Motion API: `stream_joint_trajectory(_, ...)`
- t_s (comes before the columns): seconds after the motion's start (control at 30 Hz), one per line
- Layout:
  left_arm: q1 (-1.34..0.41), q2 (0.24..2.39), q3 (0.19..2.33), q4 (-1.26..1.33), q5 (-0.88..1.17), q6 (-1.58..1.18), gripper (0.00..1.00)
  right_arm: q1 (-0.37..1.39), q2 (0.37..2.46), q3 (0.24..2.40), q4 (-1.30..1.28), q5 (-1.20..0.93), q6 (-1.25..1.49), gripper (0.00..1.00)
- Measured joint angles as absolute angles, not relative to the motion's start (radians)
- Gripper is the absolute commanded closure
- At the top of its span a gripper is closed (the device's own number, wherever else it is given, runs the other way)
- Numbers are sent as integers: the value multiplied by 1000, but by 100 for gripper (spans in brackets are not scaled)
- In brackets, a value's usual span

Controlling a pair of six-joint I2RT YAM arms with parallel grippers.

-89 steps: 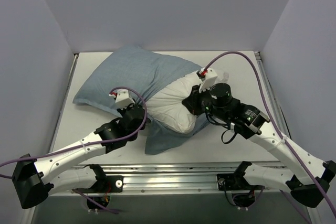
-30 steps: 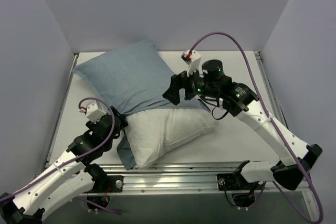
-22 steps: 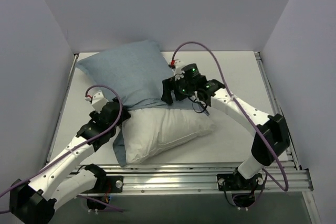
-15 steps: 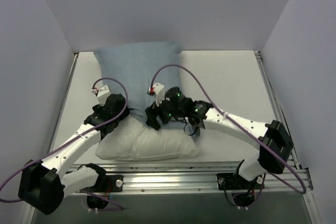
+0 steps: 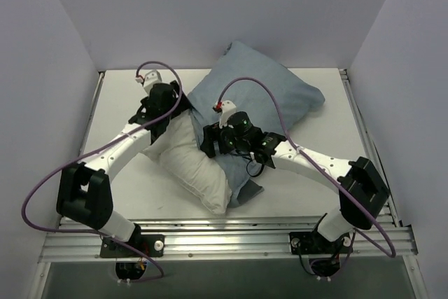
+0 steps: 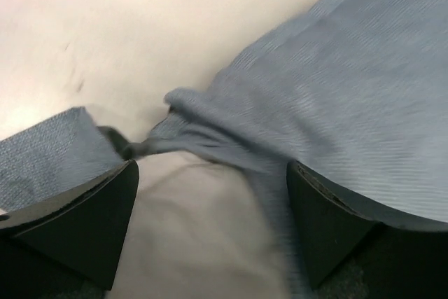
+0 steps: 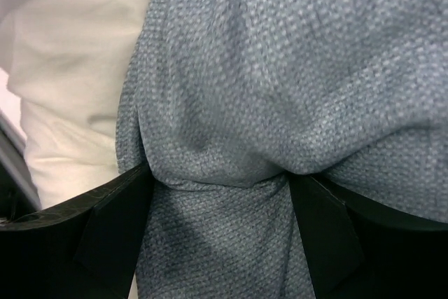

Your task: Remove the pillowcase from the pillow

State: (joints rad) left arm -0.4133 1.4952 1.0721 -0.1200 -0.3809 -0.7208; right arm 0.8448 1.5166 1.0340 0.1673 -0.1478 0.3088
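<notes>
The white pillow [image 5: 190, 166] lies slantwise left of centre, its far end still inside the light-blue pillowcase [image 5: 269, 92], which bulges toward the back right. A flap of the case runs under the pillow's near right side. My left gripper [image 5: 180, 110] is at the pillow's upper-left end, open wide. In the left wrist view its fingers [image 6: 77, 229] straddle bare pillow [image 6: 203, 236] and the pillowcase hem [image 6: 336, 82]. My right gripper [image 5: 211, 142] sits at the case's opening. In the right wrist view its fingers are wide apart around a bunched fold of pillowcase [image 7: 280, 54], with pillow [image 7: 70, 68] at the left.
The white table [image 5: 322, 166] is enclosed by grey walls at the back and on both sides. A metal rail [image 5: 224, 237] runs along the near edge by the arm bases. Purple cables loop above both wrists.
The pillow and case swung round, so the blue end now points back right instead of back left. My left arm moved to the back left. My right gripper came down and opened at the fabric.
</notes>
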Motion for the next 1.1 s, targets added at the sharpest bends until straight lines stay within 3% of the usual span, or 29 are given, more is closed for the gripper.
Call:
stream_joint_trajectory(0.17,-344,1554,1367,-178,-298,-700,6,810,1617,1145,207,-72,332,27)
stream_joint_trajectory(0.3,-331,1423,1403,-236,-261,-667,6,814,1681,1232,203,-43,345,27)
stream_joint_trajectory(0.67,-353,766,849,-477,-15,-698,6,821,1628,1294,138,42,329,16)
stream_joint_trajectory(0.87,-359,660,620,-537,97,-755,6,820,1458,1207,97,117,302,14)
stream_joint_trajectory(1.1,-361,719,493,-383,276,-815,6,833,1286,1066,73,136,302,14)
